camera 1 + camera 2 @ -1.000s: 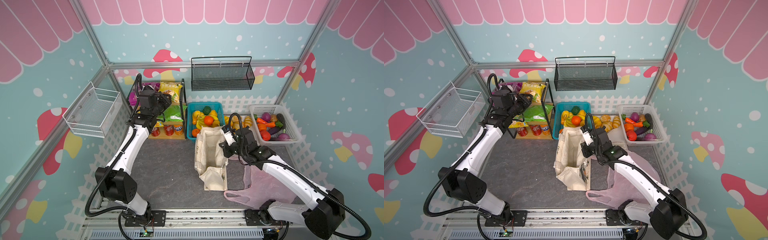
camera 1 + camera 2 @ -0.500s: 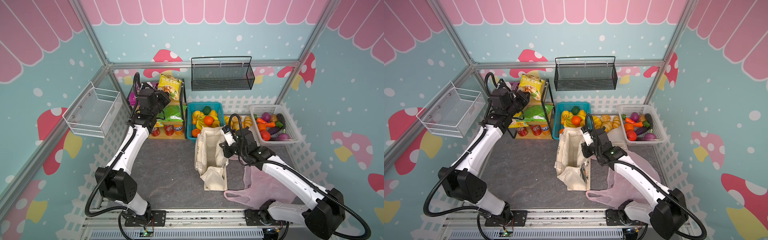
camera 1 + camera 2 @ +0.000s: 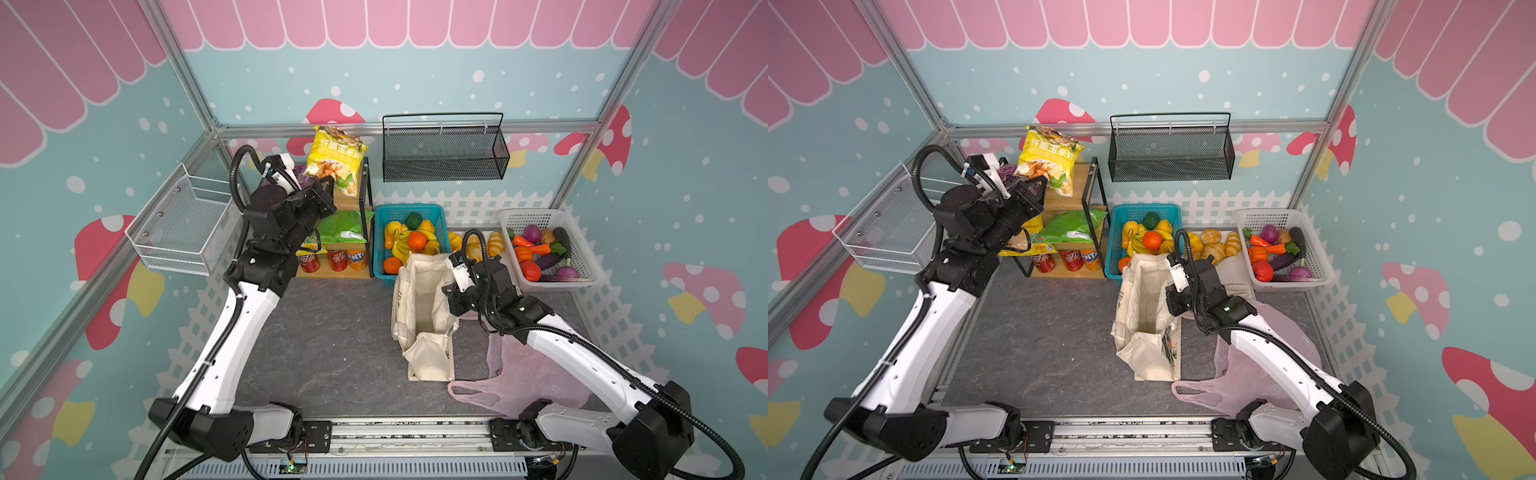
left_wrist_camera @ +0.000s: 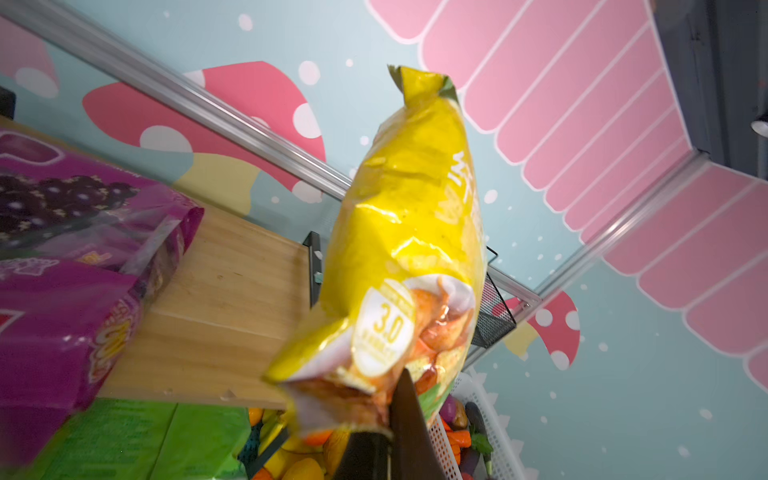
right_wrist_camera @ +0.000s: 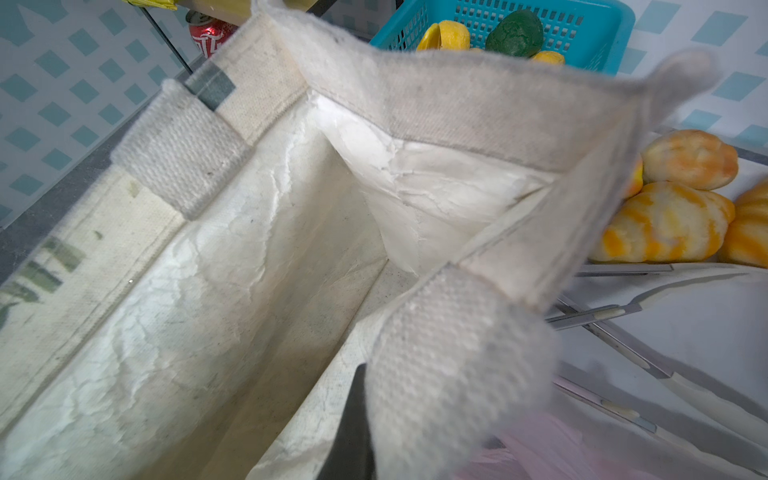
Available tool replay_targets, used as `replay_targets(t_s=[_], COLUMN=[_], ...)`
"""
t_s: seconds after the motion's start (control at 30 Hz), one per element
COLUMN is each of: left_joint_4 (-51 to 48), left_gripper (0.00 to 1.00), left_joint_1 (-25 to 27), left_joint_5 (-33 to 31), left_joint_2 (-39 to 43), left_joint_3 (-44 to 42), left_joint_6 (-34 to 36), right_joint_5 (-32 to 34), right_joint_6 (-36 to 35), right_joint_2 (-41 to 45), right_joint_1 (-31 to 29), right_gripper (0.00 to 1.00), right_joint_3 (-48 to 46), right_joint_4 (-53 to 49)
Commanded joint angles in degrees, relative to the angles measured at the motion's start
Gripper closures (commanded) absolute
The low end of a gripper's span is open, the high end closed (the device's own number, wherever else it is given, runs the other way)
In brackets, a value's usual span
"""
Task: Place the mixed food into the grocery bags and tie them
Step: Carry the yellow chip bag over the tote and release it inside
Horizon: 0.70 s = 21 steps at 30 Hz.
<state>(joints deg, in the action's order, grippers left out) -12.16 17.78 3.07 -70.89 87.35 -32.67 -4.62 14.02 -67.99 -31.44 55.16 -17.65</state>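
- Raised off shelf [image 3: 346, 200] since earlier: yellow snack packet [image 3: 336, 160], long axis upright, bottom edge clamped in left pincer [image 3: 327, 184].
- Right pincer [image 3: 452, 300] shut on canvas tote [image 3: 417, 305] rim (tote empty).

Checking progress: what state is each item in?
yellow snack packet: held up above the shelf.
left fingers: shut on yellow snack packet's corner.
canvas tote: upright, open, looks empty.
right fingers: shut on canvas tote.
pink bag: flat, untied.
purple packet: lying on shelf.
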Motion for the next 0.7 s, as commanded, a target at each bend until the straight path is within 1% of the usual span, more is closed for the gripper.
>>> replay_targets(t_s=[0.0, 0.1, 0.17, 0.3, 0.43, 0.53, 0.57, 0.6, 0.67], left_joint_4=[-8.2, -14.6, -18.7, -25.1, -29.9, -33.3, -34.9, -36.7, -41.1], left_gripper=[1.0, 1.0, 1.0, 1.0, 1.0, 1.0, 1.0, 1.0, 1.0], left_joint_1=[7.0, 15.6, 20.3, 27.9, 32.1, 33.0, 33.0, 33.0, 33.0], left_joint_5=[-5.0, -10.2, -12.9, -15.4, -14.5, -11.7, -12.0, -13.0, -17.9], left_joint_2=[5.7, 9.0, 9.7, 7.1, 0.7, -4.6, -6.5, -8.0, -11.5], left_joint_3=[-5.0, -9.0, -10.4, -10.8, -8.7, -6.3, -5.2, -3.8, -0.4], left_joint_6=[8.3, 10.7, 10.9, 8.9, 6.6, 7.5, 8.1, 8.5, 9.7], right_joint_5=[-1.3, -2.4, -2.8, -3.6, -4.7, -6.0, -6.4, -6.4, -6.0], right_joint_6=[1.5, 3.0, 4.4, 7.8, 10.0, 10.8, 11.0, 11.0, 10.6], right_joint_2=[2.9, 4.0, 4.8, 6.3, 6.5, 6.3, 6.3, 6.4, 7.0], right_joint_1=[1.2, 1.6, 1.8, 2.1, 2.2, 2.2, 2.3, 2.2, 2.3], right_gripper=[1.0, 1.0, 1.0, 1.0, 1.0, 1.0, 1.0, 1.0, 1.0], right_joint_3=[-0.9, -2.2, -3.5, -6.4, -8.0, -8.1, -8.1, -8.1, -8.1], right_joint_4=[8.3, 11.2, 13.3, 17.9, 20.3, 20.8, 20.8, 20.8, 20.4])
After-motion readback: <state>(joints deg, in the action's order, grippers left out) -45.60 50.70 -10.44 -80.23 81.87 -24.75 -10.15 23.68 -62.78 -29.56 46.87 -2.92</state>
